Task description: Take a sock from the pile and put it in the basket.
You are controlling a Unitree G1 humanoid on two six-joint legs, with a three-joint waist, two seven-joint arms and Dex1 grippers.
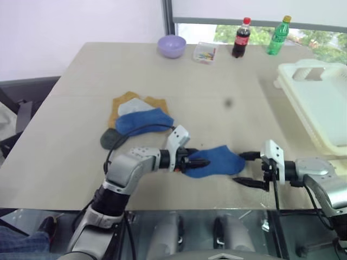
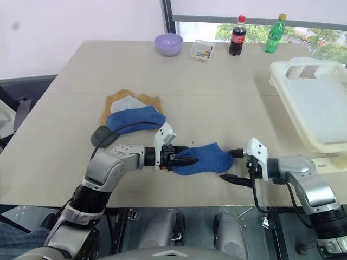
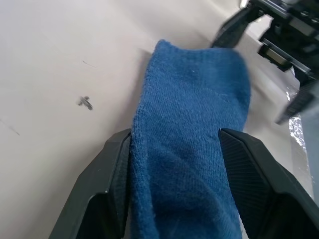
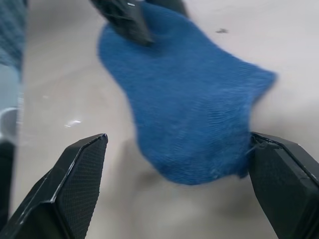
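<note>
Left gripper (image 1: pixel 196 162) is part open around knitted blue sock (image 1: pixel 217 162); right gripper (image 1: pixel 248 169) gapes wide beside sock's heel end, possibly touching.

A big light-brown desk (image 1: pixel 227 76) holds a few small things along its far edge. A little purple bowl (image 1: pixel 172 46) sits there. Just beside the bowl is a small clear box (image 1: pixel 204 52) with colorful bits inside. Past the box, farther from the bowl, stands a dark cola bottle (image 1: pixel 241 38) with a red cap. Farther still from the bowl stands a green bottle (image 1: pixel 278 36) with a yellow cap. Both bottles stand up straight. Behind the bottles is a window (image 1: pixel 325 40) with green leaves outside. A small dark spot (image 1: pixel 228 102) is on the desk top, well apart from the bowl.
</note>
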